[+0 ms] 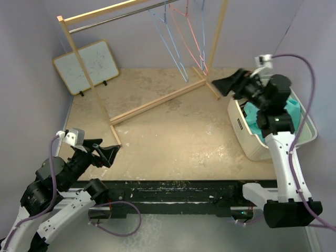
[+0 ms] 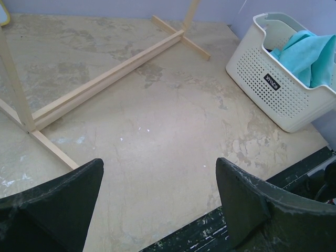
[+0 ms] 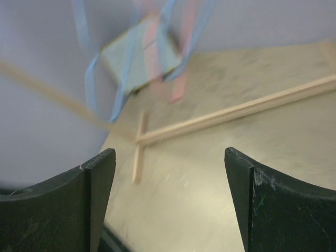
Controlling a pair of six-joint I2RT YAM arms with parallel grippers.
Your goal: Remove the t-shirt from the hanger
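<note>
A teal t-shirt [image 1: 257,116] lies in the white perforated basket [image 1: 242,126] at the right; it also shows in the left wrist view [image 2: 307,52]. Bare blue [image 1: 170,47] and pink [image 1: 191,31] hangers hang on the rail of the wooden rack [image 1: 157,102]; they are blurred in the right wrist view [image 3: 157,58]. My right gripper [image 1: 227,84] is open and empty, held above the table left of the basket. My left gripper [image 1: 107,152] is open and empty, raised at the near left.
A small whiteboard [image 1: 86,65] leans on the back left wall. The rack's floor bars [image 2: 105,79] cross the table diagonally. The basket [image 2: 273,79] stands by the right edge. A black strip [image 1: 184,189] runs along the table's near edge.
</note>
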